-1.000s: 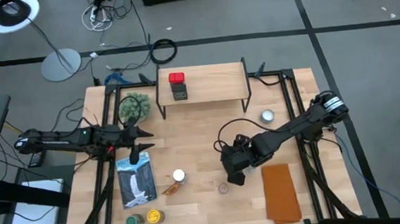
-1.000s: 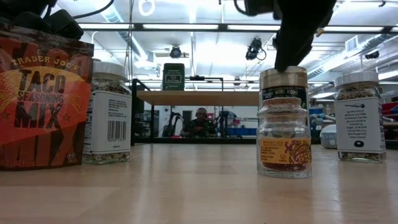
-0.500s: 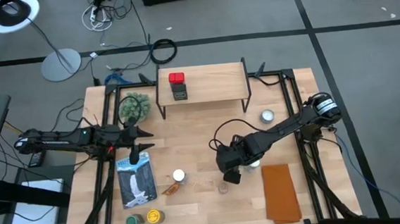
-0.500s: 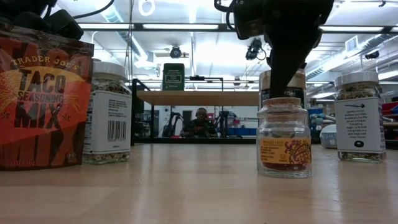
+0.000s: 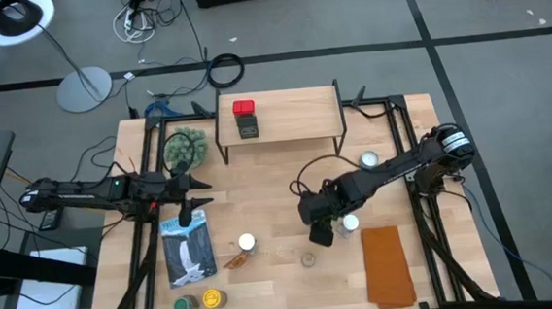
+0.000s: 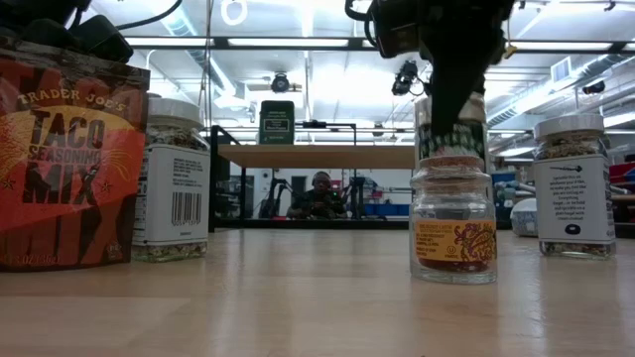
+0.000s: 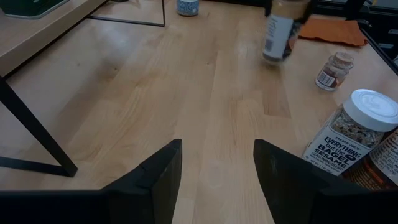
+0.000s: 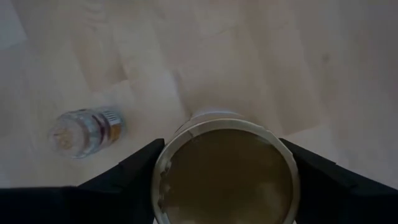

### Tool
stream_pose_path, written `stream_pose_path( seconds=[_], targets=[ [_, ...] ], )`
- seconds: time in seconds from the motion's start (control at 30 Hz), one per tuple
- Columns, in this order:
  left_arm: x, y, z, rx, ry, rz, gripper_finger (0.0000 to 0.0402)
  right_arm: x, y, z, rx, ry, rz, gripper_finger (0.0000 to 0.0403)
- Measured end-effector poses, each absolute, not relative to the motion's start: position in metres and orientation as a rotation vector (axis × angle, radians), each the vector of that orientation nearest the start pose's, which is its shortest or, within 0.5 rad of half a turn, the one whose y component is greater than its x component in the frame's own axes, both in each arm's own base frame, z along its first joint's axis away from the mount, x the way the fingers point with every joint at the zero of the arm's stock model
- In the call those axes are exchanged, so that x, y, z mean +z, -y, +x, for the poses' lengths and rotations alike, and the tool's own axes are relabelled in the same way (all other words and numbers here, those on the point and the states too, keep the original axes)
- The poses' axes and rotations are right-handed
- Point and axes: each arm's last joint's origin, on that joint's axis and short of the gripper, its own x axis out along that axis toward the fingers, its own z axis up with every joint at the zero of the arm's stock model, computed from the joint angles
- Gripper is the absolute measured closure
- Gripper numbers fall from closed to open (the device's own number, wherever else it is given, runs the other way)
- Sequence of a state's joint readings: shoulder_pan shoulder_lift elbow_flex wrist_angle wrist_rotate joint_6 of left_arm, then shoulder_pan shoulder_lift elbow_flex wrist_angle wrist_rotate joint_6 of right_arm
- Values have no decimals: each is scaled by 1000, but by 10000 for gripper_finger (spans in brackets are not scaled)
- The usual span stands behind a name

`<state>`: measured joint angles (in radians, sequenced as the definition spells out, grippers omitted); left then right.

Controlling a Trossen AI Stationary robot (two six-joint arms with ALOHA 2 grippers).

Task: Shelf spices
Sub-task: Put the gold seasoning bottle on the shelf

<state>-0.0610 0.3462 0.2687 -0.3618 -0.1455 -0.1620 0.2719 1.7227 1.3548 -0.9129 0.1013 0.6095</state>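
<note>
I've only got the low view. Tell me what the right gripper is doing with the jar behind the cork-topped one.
Observer: The right gripper has its fingers against both sides of the brown-lidded jar, just below its lid.
Operator: Now give me the left arm.
Observer: The left gripper hangs open and empty over the table's left side, at the far end of the blue-and-white packet.
Operator: Report the shelf from above.
Observer: The shelf carries two items, a red-topped one and a dark one, both towards its left end.
</note>
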Motion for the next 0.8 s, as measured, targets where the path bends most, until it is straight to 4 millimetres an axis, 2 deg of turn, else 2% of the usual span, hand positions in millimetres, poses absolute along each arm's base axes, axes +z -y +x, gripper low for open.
stream_pose_path(
  seconds=[0.23,0.43,0.63,0.8],
  targets=[
    [193,2,108,118,-429,-114,198,281,-63,332,-240,-1240,213,130],
    [193,2,108,118,-429,-114,198,327,-29,335,-288,-1191,113,128],
    [193,2,108,118,-428,-114,198,368,17,331,-346,-1133,33,127],
    [193,2,108,118,-428,-114,198,385,69,323,-404,-1100,3,126]
  ],
)
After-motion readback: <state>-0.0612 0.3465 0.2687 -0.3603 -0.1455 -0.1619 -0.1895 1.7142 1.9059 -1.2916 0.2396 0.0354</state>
